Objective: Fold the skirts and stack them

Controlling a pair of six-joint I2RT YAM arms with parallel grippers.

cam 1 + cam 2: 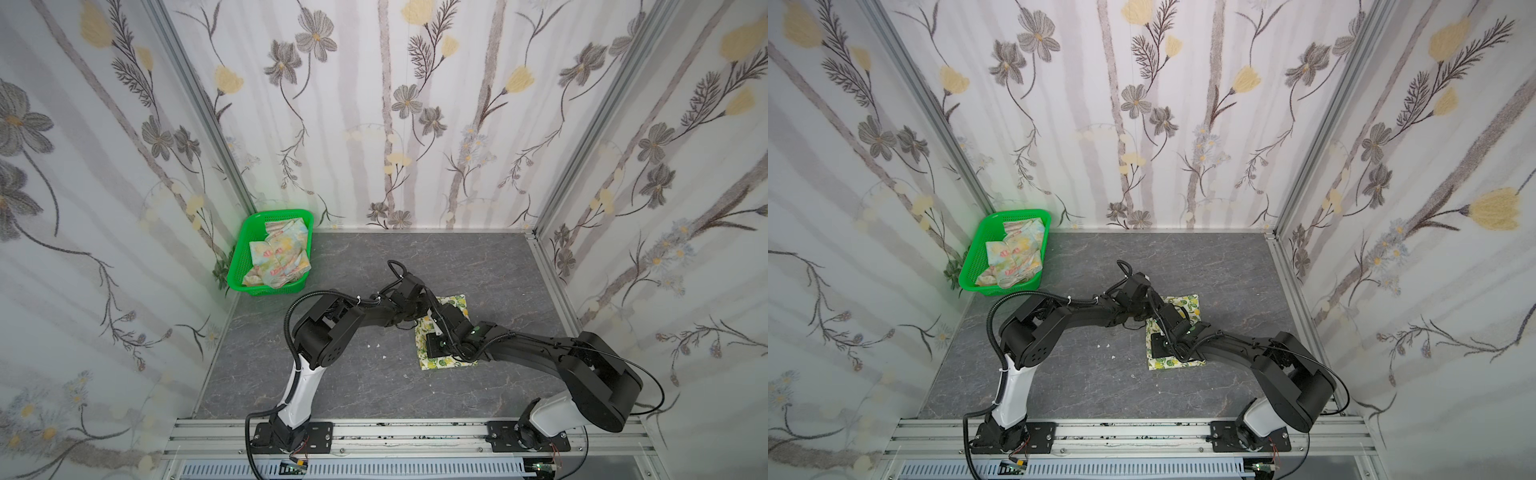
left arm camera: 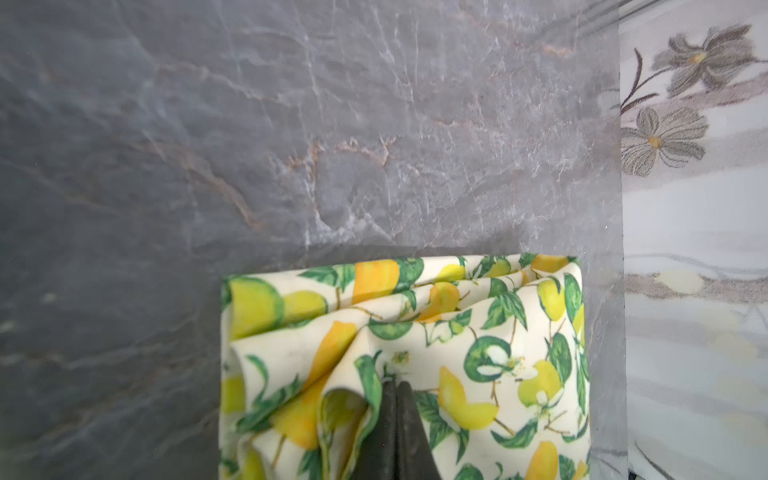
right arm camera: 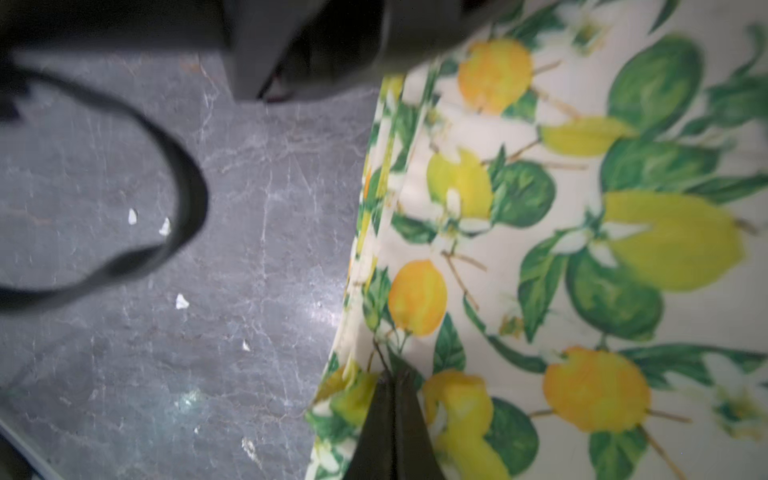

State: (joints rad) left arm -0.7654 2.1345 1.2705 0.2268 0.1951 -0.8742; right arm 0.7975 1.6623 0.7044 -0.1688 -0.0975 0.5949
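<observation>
Folding the lemon skirt (image 1: 442, 362) now, just 4 o'clock of centre on the counter (image 1: 353, 374)! Left fingers (image 2: 386, 424) pinched shut on a bunched fold, right fingers (image 3: 409, 424) clamped on its edge. Next, I'd say: lay it flat, release, then fetch the floral skirt (image 1: 278, 257) from the basket (image 1: 244, 249) at 10 o'clock.

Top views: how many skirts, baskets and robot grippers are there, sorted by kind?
Skirts: 2, the lemon-print skirt on the table and the pastel floral skirt in the green basket.
Green basket: 1.
Grippers: 2, the left gripper and the right gripper, both shut on the lemon-print skirt.
Total: 5.
</observation>
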